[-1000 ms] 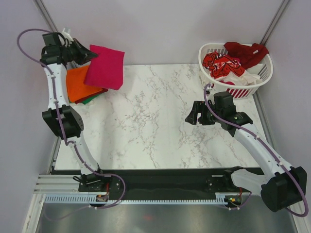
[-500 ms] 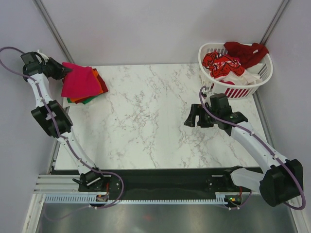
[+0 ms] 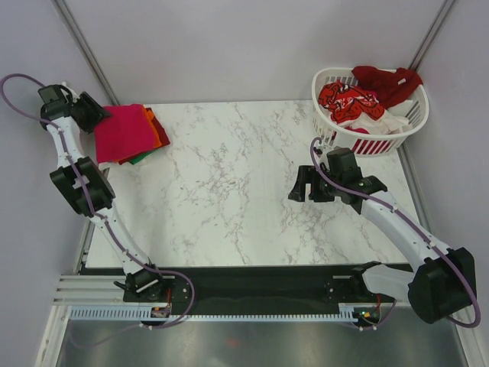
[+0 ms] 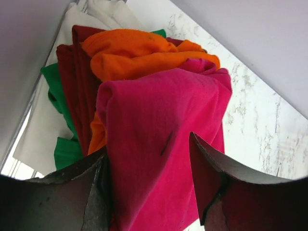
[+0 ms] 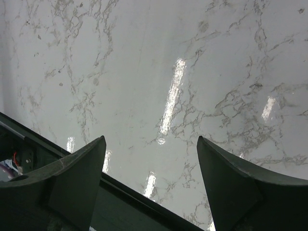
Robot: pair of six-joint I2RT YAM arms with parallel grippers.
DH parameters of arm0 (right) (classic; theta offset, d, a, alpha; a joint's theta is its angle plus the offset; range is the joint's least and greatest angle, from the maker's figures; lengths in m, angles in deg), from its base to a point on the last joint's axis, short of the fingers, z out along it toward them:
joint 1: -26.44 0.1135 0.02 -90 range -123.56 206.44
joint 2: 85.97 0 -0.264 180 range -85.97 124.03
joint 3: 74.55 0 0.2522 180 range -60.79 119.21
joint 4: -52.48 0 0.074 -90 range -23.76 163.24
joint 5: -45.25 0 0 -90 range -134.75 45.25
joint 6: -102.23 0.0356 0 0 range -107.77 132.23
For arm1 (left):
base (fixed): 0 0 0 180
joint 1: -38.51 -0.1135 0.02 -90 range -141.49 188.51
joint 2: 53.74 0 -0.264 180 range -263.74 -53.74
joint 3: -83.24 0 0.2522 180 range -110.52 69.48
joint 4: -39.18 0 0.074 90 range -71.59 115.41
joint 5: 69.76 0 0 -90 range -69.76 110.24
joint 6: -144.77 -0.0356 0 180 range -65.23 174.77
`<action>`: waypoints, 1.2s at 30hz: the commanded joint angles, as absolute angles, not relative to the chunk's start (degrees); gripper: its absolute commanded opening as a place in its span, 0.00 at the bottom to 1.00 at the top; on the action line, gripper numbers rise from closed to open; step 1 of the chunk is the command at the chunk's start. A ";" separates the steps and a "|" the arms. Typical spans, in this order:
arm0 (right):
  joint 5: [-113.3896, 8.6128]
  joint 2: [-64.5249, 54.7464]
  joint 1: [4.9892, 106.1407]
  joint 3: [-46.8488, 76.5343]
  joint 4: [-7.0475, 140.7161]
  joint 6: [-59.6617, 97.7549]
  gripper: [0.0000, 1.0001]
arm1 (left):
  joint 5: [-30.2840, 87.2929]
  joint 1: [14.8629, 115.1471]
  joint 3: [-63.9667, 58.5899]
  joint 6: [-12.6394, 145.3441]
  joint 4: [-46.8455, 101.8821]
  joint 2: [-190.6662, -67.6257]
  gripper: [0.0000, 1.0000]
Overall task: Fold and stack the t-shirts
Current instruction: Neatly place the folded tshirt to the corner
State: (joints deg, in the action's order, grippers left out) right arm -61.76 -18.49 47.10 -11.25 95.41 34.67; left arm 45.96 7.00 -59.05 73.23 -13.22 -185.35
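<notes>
A folded magenta-red t-shirt (image 3: pixel 122 131) lies on top of a stack at the table's far left corner. Beneath it are an orange shirt (image 3: pixel 158 131) and a green one (image 3: pixel 138 159). In the left wrist view the stack shows magenta (image 4: pixel 163 110), orange (image 4: pixel 139 53), dark red (image 4: pixel 79 62), green (image 4: pixel 55 91) and white (image 4: pixel 38 130) layers. My left gripper (image 3: pixel 92 115) sits at the stack's left edge, jaws open (image 4: pixel 148 144) astride the magenta cloth's near edge. My right gripper (image 3: pixel 299 187) hovers open (image 5: pixel 150 139) over bare marble, right of centre.
A white slatted basket (image 3: pixel 416 122) stands at the far right corner. It holds a red-patterned shirt (image 3: pixel 348 99), a dark red one (image 3: pixel 386 80) and white cloth (image 3: pixel 393 122). The table's dark front rail (image 5: pixel 130 197) shows below the right jaws.
The left gripper carried the magenta shirt down from mid-air onto the stack, then opened its jaws off the cloth. The right arm shifted only slightly left.
</notes>
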 commanded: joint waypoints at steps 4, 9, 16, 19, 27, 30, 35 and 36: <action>-61.97 -19.43 48.94 -9.11 94.98 33.85 0.85 | 19.04 -10.35 -54.10 92.11 -29.25 -178.05 0.73; -61.71 -21.10 50.25 -10.51 94.72 33.85 0.85 | 25.78 -19.57 -45.04 98.90 -26.27 -168.80 0.81; -62.32 -21.55 52.27 -11.13 93.75 33.77 0.86 | 27.27 -20.56 -41.89 100.83 -25.83 -159.84 0.85; -62.06 -21.90 53.68 -11.40 93.66 33.59 0.86 | 28.85 -19.33 -39.95 101.00 -24.95 -154.91 0.84; -61.27 -22.60 54.74 -11.31 93.66 33.50 0.86 | 26.94 -5.04 -16.60 98.39 -6.98 -135.69 0.80; -61.18 -22.69 54.91 -11.40 93.75 33.41 0.86 | 23.24 3.75 -11.66 93.30 4.08 -132.76 0.78; -60.57 -23.13 55.09 -11.31 94.54 33.41 0.86 | 27.18 9.41 -17.34 92.74 6.60 -143.43 0.56; -60.31 -23.13 55.00 -11.22 94.54 33.50 0.86 | 27.36 10.72 -18.83 92.74 6.61 -145.48 0.54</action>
State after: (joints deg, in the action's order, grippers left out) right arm -61.41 -21.61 54.75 -11.27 95.39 34.45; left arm 28.36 8.99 -14.96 92.22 -0.98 -138.27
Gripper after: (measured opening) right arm 0.863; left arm 0.561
